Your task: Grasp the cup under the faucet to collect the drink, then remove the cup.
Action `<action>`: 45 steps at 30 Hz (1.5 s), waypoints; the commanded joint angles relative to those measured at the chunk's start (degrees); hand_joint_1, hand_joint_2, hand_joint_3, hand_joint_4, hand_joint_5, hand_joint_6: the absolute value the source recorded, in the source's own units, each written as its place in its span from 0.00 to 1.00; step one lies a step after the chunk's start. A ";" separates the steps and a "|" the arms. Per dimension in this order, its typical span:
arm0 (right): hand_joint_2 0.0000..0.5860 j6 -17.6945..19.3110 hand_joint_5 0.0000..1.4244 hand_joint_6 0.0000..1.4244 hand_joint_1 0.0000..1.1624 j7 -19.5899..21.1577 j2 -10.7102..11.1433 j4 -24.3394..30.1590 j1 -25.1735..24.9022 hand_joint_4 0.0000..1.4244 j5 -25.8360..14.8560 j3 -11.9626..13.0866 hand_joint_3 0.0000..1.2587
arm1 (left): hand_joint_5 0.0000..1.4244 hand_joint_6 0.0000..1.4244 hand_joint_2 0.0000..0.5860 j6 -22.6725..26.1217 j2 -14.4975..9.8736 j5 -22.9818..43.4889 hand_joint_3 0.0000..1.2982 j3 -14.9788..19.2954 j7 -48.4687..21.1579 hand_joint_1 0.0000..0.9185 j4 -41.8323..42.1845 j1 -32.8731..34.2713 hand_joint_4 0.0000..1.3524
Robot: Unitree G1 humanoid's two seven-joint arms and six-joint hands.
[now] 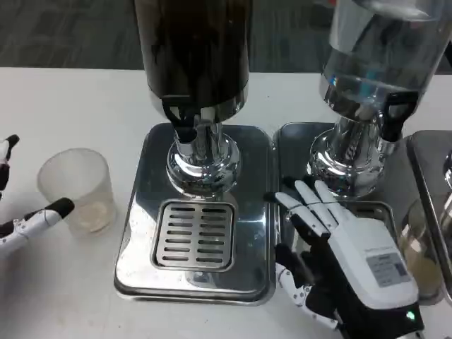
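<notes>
Bench [63, 296], white, is stretching across the frame under everything I am working with. Two drink dispensers are standing on it: the dark-filled dispenser [194, 49] is rising at upper centre, its black faucet [182, 120] hanging above a steel drip tray [138, 233] with a slotted grate [194, 236]; the clear dispenser [385, 56] is towering at upper right over its own steel tray [293, 152]. My right hand [346, 261] is lying at lower right, over the inner edge of that second tray, fingers spread apart and pointing up the frame, holding nothing. The cup [75, 189], clear plastic with a little pale liquid at the bottom, is standing upright on the bench at middle left, just beside the left edge of the first drip tray, away from the faucet. My left hand [28, 222] is peeking in at the left edge, fingers parted, one black fingertip touching or nearly touching the cup's side; I cannot tell which, and it is gripping nothing.
</notes>
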State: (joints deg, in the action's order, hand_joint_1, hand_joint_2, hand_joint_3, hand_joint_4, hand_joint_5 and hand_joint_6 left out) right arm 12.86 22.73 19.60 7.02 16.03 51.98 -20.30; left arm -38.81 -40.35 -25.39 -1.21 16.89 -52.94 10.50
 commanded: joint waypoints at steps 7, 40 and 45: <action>0.94 2.65 0.02 0.16 0.50 -1.16 3.20 -0.10 -1.03 0.05 -2.66 2.22 0.16 | 0.10 0.15 0.09 -2.43 1.20 -0.44 0.00 -2.12 3.17 0.13 0.16 0.35 0.00; 0.94 3.83 0.03 0.16 0.49 -1.75 3.68 1.51 1.06 0.06 -3.44 4.44 0.16 | 0.14 0.17 0.07 0.06 2.98 -1.49 0.00 -8.85 -2.23 0.12 -7.44 9.33 0.00; 0.93 3.86 0.03 0.17 0.49 -1.81 3.46 1.55 1.09 0.06 -3.44 4.37 0.16 | 0.16 0.17 0.07 1.26 3.03 -1.60 0.00 -10.08 -1.76 0.15 -7.69 9.96 0.01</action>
State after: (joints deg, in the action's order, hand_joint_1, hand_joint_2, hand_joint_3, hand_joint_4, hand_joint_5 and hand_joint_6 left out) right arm 15.95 21.44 22.97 7.47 16.74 49.25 -16.18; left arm -38.76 -37.96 -25.51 -10.07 16.09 -59.71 20.44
